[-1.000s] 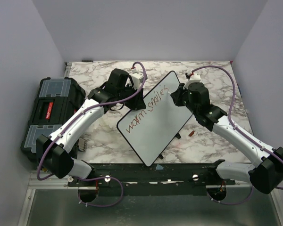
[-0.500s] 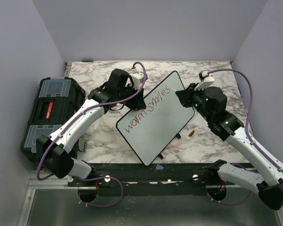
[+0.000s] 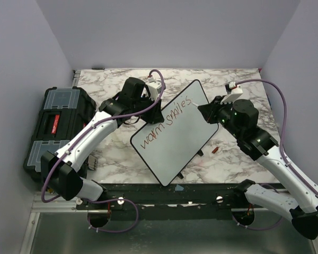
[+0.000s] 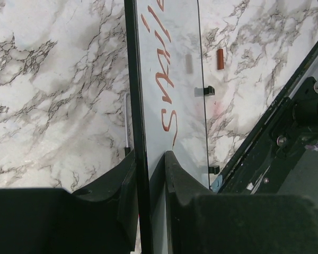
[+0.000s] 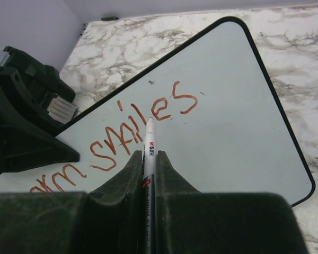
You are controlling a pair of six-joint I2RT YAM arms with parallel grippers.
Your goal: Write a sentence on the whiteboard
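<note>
1. My left gripper (image 4: 148, 164) has its jaws clamped on the thin black rim of the whiteboard (image 3: 175, 137), one finger on each face of the board's upper-left long edge.
2. My right gripper (image 5: 148, 157) has its jaws closed on a white marker (image 5: 150, 138), which runs straight out between the fingers.
3. The whiteboard lies diagonally across the marble table (image 3: 244, 90), one rounded corner near the front rail and the opposite one towards the back wall.
4. The marker's tip sits over the board just below the last letters of the writing. I cannot tell whether it touches the surface.
5. A black toolbox (image 3: 55, 124) with clear lid compartments stands at the table's left edge, well apart from the board, with my left arm reaching across beside it.
6. A small red cylinder (image 3: 214, 150) lies on the marble just off the board's lower-right edge.
7. In the left wrist view, a thin grey rod (image 4: 127, 121) shows just beside the board's rim.
8. Purple cables (image 3: 278, 106) loop over both of my arms.
9. In the right wrist view, the black body of my right gripper covers the start of the writing, so only "rm smiles" shows there.
10. From above, the sentence (image 3: 164, 124) reads "warm smiles" in one line of red handwriting along the board's upper-left edge.
11. The marker's barrel carries red print that begins with "M". The rest is too small to read.
12. The toolbox has a red label on its front that I cannot read.
</note>
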